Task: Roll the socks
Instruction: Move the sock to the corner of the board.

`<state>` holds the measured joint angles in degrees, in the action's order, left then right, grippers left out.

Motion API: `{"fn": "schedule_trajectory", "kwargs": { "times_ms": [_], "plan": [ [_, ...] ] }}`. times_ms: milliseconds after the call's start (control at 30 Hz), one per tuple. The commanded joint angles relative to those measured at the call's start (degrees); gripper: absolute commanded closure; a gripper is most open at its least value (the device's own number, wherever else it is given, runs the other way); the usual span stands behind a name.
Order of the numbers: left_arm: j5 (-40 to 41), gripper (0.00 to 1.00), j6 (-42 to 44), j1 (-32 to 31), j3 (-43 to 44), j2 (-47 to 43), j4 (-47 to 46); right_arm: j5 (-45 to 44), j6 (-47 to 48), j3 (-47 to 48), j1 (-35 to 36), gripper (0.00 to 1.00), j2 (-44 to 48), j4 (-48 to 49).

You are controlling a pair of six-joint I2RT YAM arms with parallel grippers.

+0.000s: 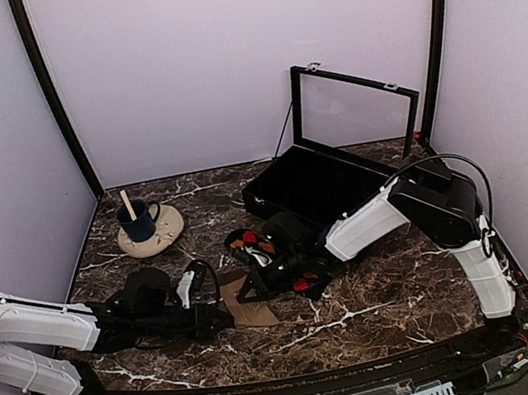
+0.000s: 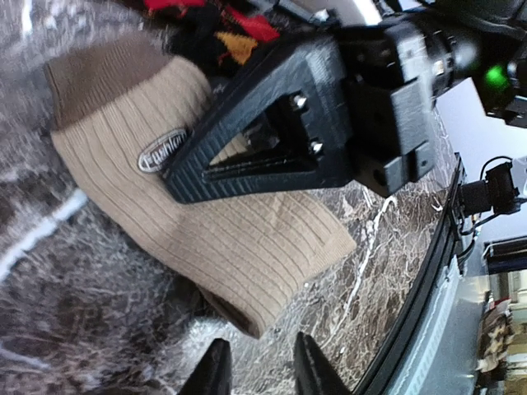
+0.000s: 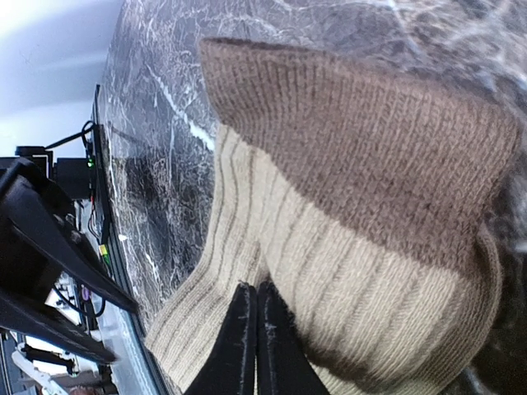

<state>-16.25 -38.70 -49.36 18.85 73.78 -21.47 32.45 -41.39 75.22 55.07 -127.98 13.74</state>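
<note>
Tan sock, its oval label legible, lies beneath closed right claw; left claw slightly parted, empty.

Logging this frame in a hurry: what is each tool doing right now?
Left tool: open, holding nothing, close to the tan sock.
Right tool: shut, tips against the tan sock; whether fabric is pinched cannot be told.

Marble table: tan sock, argyle sock, saucer, black case
</note>
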Motion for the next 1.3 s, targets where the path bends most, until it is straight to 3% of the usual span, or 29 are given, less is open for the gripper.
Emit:
{"fn": "schedule_trajectory", "kwargs": {
  "times_ms": [0, 200, 533, 767, 1000, 1267],
  "plan": [
    [4.4, 0.67, -0.2, -0.1, 1.1, -8.0, 7.0, -4.1, -2.5, -5.0, 1.0, 0.98, -0.3, -2.0],
    [5.9, 0.62, 0.0, -0.1, 1.5, -16.3, 13.5, -7.2, -7.0, -4.4, 6.0, 0.99, -1.2, -0.5],
    [4.0, 0.79, -2.5, -0.2, -2.7, -28.9, 20.9, -16.9, -21.8, -4.5, 13.5, 0.99, -2.4, 9.5],
    [6.2, 0.81, -1.7, -0.2, -2.5, -38.6, 32.7, -24.8, -28.2, -0.9, 16.6, 0.97, -4.9, 16.1],
    [12.4, 0.8, -2.3, -0.2, -2.3, -41.0, 36.3, -26.1, -21.9, 4.6, 16.5, 0.87, -3.8, 12.2],
    [15.9, 0.78, -4.2, -0.1, -1.6, -38.1, 32.5, -25.4, -13.8, 3.9, 16.1, 0.79, 2.5, 9.2]
  ]
}}
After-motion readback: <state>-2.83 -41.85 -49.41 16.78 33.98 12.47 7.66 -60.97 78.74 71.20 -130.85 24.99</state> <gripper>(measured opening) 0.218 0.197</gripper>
